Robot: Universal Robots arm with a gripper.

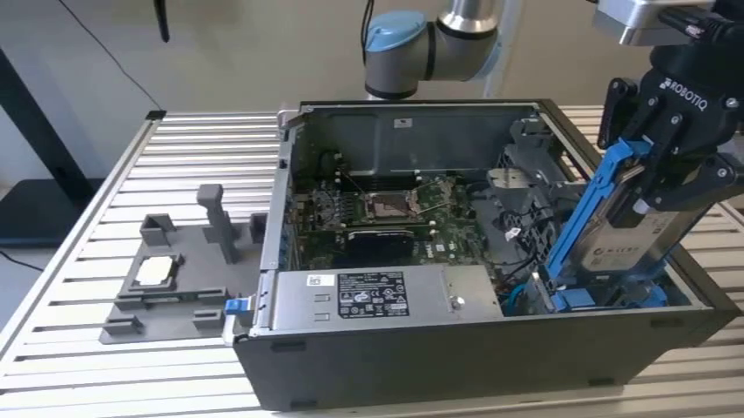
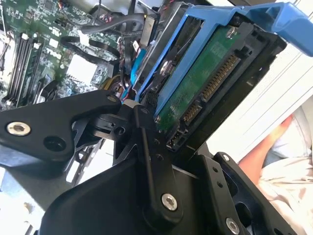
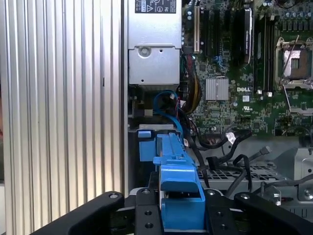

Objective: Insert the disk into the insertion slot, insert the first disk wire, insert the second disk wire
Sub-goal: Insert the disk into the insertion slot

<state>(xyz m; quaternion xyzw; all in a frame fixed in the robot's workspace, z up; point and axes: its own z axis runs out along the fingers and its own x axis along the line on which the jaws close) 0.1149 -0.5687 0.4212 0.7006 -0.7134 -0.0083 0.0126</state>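
Observation:
My gripper (image 1: 665,187) is shut on the disk (image 1: 622,248), a silver drive in a bright blue carrier. The disk hangs steeply tilted over the case corner at the exterior view's right. Its lower end reaches down to the insertion slot (image 1: 593,300), a grey bay with blue parts. The second wrist view shows the disk's green circuit board and connectors (image 2: 205,83) between my black fingers (image 2: 146,142). In the first wrist view the blue carrier (image 3: 178,191) points toward the slot (image 3: 145,144). Loose blue (image 3: 164,98) and black (image 3: 230,142) cables lie beside the bay.
The open dark case (image 1: 465,348) holds a motherboard (image 1: 384,213) and a grey power-supply box (image 1: 372,296). A grey fixture (image 1: 174,279) stands on the slatted table (image 1: 117,174) at the exterior view's left. A person's arm (image 2: 274,147) shows past the table edge.

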